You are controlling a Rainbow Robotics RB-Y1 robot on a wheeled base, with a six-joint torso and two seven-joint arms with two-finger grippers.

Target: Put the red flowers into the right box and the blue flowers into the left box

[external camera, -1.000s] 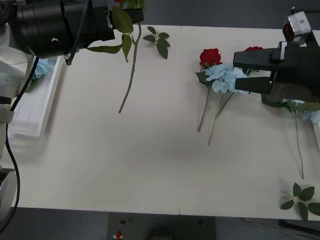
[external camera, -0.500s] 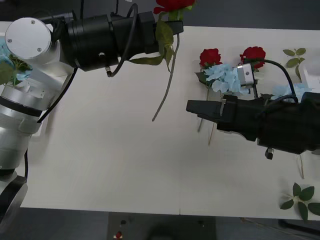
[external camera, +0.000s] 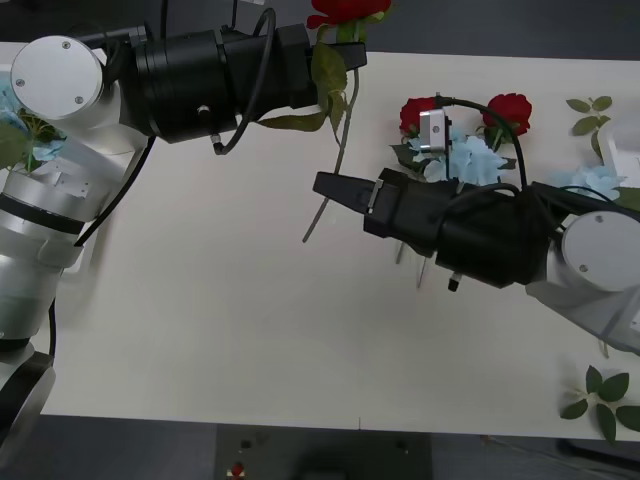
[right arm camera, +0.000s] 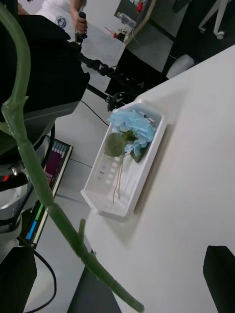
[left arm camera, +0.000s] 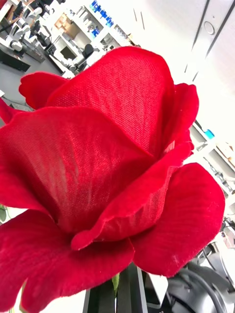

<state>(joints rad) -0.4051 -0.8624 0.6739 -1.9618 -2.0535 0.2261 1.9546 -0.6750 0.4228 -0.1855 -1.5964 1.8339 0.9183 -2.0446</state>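
Note:
My left gripper (external camera: 338,48) is shut on a red flower (external camera: 343,9) and holds it above the table's far edge. Its big red head (left arm camera: 98,161) shows close up in the left wrist view. Its green stem (external camera: 330,180) hangs down over the table. My right gripper (external camera: 326,186) is open beside the stem's lower end, and the stem (right arm camera: 44,195) crosses between its black fingers (right arm camera: 221,274). Two more red flowers (external camera: 420,108) and blue flowers (external camera: 478,158) lie on the table behind the right arm. The left box (right arm camera: 147,161) holds a blue flower (right arm camera: 131,128).
The right box (external camera: 622,152) shows as a white edge at the far right. Another blue flower (external camera: 592,180) lies near it. Loose leaf sprigs lie at the far right (external camera: 590,103) and the near right corner (external camera: 600,395). The left arm (external camera: 60,150) covers the table's left side.
The left arm swung right with the red flower, then held still. The right arm turned and reached left until its open gripper came up to the hanging stem.

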